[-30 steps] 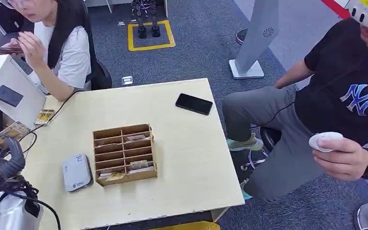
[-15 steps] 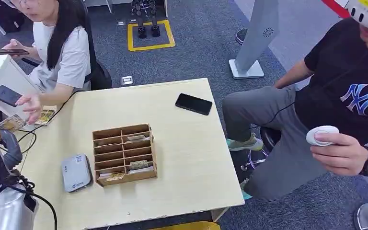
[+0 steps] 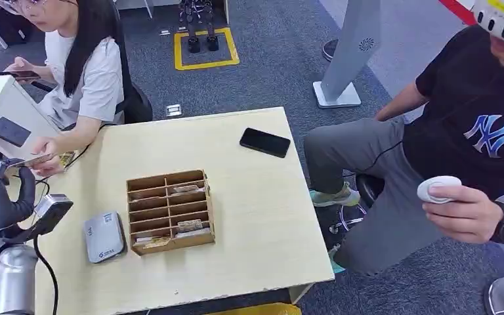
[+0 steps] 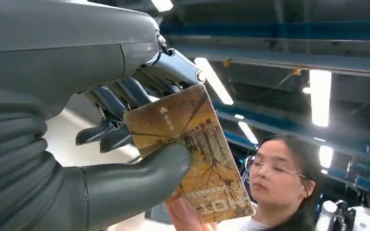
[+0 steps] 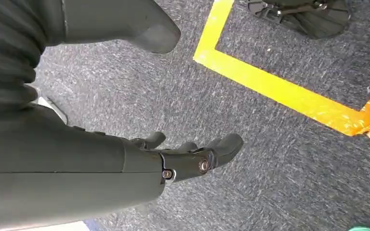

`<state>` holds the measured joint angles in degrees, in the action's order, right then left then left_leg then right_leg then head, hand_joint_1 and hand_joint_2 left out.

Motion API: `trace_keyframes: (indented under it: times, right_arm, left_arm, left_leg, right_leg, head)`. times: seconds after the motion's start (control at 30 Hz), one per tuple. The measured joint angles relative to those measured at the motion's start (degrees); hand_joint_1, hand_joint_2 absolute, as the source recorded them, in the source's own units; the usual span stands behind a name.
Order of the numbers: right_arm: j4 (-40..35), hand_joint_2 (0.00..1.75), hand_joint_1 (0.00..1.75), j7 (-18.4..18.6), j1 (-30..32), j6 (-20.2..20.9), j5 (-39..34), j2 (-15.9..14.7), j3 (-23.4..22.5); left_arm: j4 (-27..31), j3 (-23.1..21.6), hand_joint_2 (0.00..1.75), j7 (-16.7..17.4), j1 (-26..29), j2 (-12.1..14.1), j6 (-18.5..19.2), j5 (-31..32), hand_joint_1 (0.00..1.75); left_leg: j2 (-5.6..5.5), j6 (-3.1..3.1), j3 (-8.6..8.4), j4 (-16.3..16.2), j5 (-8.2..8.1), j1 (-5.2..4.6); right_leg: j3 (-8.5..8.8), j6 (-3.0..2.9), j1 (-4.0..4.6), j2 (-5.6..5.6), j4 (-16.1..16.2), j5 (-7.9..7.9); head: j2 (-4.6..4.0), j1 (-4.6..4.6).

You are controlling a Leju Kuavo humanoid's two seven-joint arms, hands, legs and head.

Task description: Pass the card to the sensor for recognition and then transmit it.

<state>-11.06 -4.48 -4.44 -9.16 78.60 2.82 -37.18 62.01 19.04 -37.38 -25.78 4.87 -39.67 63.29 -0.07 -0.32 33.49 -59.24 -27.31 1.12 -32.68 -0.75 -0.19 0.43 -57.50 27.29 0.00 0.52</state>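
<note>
Wooden surface (image 3: 249, 210) ahead; my left hand (image 4: 125, 144) pinches card (image 4: 192, 154), person's hand (image 3: 44, 146) touching it; handover underway, release left.

Silver left arm (image 3: 3, 289) with black cable, grey ribbed wrist cover — thick grey thumb, darker fingers (image 4: 118, 96), small screws

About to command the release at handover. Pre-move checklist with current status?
1. Card held between left hand thumb and fingers: ok.
2. Person's hand at the card: ok, fingertips touch its lower edge in the left wrist view.
3. Person's grip firm enough: cannot tell.
4. Card already read by sensor: cannot tell.
5. Right hand hanging over the floor, holding nothing: ok.
</note>
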Motion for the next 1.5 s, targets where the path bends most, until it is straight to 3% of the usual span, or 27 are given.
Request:
trace_keyframes:
  times: [0.2,0.67,0.7,0.9,1.5]
  right_arm:
    - [0.0,1.75,0.00,-0.1,-0.3,0.2,0.0,0.0,0.0]
    - [0.0,1.75,0.00,-0.1,-0.4,0.2,0.0,0.0,0.0]
    - [0.0,1.75,0.00,-0.1,-0.4,0.2,0.0,0.0,0.0]
    - [0.0,1.75,0.00,-0.2,-0.4,0.1,0.1,0.0,0.0]
    - [0.0,1.75,0.00,-0.4,-0.3,-0.2,0.0,0.0,0.0]
  left_arm:
    - [3.9,2.9,1.75,0.0,-0.4,-1.2,0.0,7.1,1.75]
    - [6.1,5.0,1.75,0.0,0.0,-2.1,0.0,7.2,1.75]
    - [6.1,5.0,1.75,0.0,0.1,-2.1,0.0,7.2,0.00]
    - [6.1,5.0,1.75,0.0,0.3,-2.1,0.0,4.1,0.00]
    - [0.6,6.5,1.75,0.0,-0.5,-2.1,-0.1,2.9,0.00]
  left_leg:
    - [-0.02,0.00,0.03,0.0,-0.01,0.00]
    - [-0.01,0.01,0.15,0.0,-0.02,0.00]
    - [-0.01,0.01,0.16,0.0,-0.02,0.00]
    - [-0.04,0.03,0.16,0.0,-0.03,0.00]
    - [-0.03,0.01,0.14,0.0,-0.01,0.00]
  right_leg:
    - [-0.02,0.00,0.00,-0.02,0.0,0.01]
    - [-0.13,0.01,0.00,0.01,0.0,0.02]
    - [-0.14,0.01,0.00,0.01,0.0,0.02]
    - [-0.14,0.01,0.00,-0.03,0.0,0.02]
    - [-0.14,0.01,0.00,-0.03,0.0,0.01]
  head:
    - [0.00,0.02]
    - [0.00,0.02]
    - [0.00,0.02]
    - [0.00,0.02]
    - [0.00,0.02]
